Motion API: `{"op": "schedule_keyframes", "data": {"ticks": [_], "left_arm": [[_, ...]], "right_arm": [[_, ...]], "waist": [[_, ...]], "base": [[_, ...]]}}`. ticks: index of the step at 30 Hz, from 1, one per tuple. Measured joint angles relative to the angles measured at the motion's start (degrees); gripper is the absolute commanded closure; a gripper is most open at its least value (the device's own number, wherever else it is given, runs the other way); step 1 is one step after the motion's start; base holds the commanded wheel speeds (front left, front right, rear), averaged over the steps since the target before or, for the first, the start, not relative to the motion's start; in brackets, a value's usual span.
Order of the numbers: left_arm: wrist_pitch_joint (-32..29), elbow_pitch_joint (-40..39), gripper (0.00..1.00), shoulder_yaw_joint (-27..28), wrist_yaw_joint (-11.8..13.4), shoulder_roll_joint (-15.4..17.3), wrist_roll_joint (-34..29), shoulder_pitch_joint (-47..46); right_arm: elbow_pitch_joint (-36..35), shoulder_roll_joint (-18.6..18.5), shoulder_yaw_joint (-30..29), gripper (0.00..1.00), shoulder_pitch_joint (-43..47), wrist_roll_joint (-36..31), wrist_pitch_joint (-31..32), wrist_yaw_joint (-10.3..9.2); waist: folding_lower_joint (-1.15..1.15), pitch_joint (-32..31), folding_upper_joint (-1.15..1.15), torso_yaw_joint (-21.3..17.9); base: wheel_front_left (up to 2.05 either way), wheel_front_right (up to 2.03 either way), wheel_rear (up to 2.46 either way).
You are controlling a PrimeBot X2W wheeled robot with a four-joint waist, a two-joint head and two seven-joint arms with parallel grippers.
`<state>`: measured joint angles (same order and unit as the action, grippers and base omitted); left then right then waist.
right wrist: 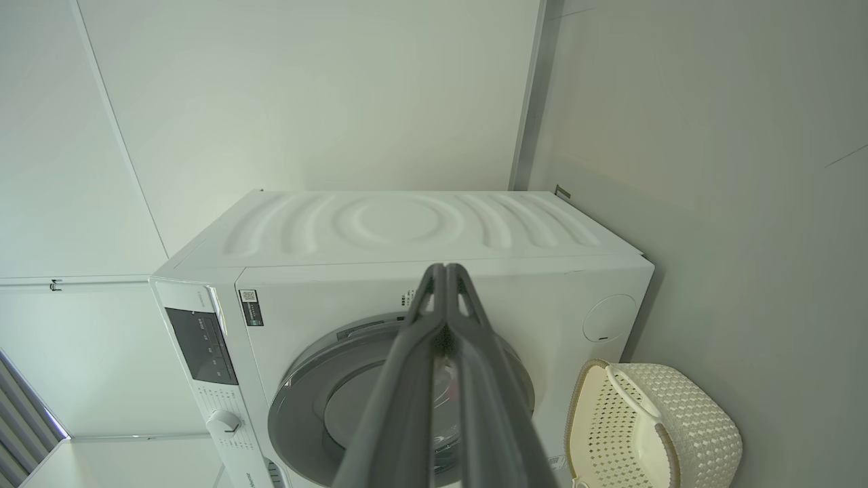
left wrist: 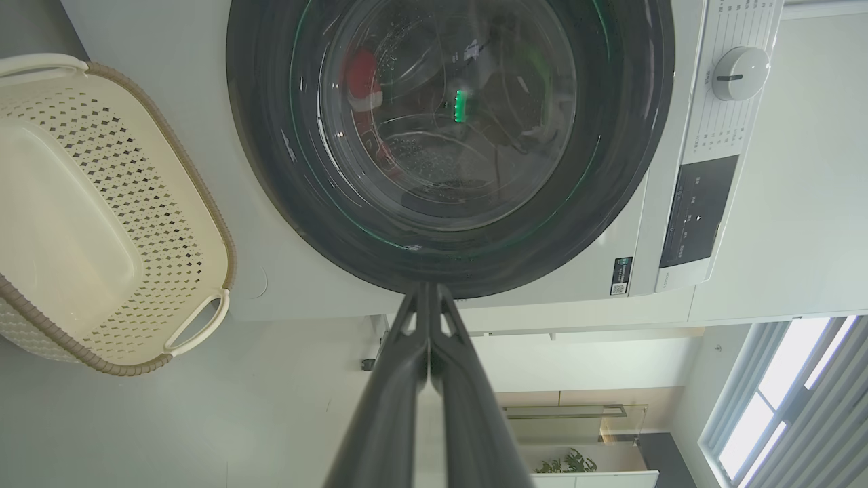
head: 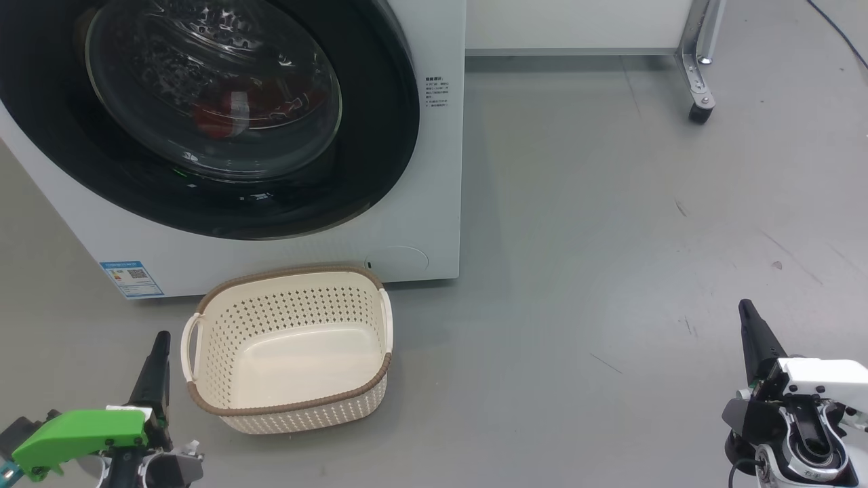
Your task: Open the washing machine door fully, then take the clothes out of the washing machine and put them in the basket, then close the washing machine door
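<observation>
Jaws: left gripper and right gripper both pressed together, holding nothing | washing machine door closed on washing machine | clothes red, inside behind the glass | basket on floor just before the machine, near left gripper

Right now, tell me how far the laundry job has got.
Nothing done: the round glossy black-rimmed glass door is closed, red fabric sits behind it, the cream perforated plastic basket is empty. Nothing in hand: left hand and right hand shut, empty. All three steps remain.
</observation>
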<state>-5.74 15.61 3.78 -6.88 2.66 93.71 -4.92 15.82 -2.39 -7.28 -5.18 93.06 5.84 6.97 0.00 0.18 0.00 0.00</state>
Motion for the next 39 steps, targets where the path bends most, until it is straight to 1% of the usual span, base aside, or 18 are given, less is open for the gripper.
{"op": "schedule_keyframes", "data": {"ticks": [23, 24, 29, 39], "left_arm": [[0.01, 0.6, 1.0, -0.09, 0.03, -0.1, 0.04, 0.11], [0.01, 1.21, 0.0, -0.16, 0.04, -0.3, 0.05, 0.41], [0.01, 3.76, 0.0, -0.41, 0.05, -1.62, 0.07, 2.84], [0.03, 3.57, 0.0, -0.43, 0.05, -1.58, 0.05, 2.59]], "right_arm": [[0.53, 0.23, 0.01, 1.0, 0.08, 0.01, -0.01, -0.04], [1.2, 0.55, 0.03, 0.0, 0.37, 0.01, -0.01, -0.05], [3.42, 1.93, 0.25, 0.0, 3.21, 0.01, -0.02, -0.07], [2.56, 1.72, 0.86, 0.0, 3.0, -1.7, -0.63, -0.05]], "waist": [[0.0, 0.0, 0.0, 0.0], [0.0, 0.0, 0.0, 0.0], [0.0, 0.01, 0.0, 0.0], [0.0, 0.15, 0.0, 0.04]], "base": [[0.0, 0.0, 0.0], [0.0, 0.0, 0.0], [0.0, 0.0, 0.0], [0.0, 0.0, 0.0]]}}
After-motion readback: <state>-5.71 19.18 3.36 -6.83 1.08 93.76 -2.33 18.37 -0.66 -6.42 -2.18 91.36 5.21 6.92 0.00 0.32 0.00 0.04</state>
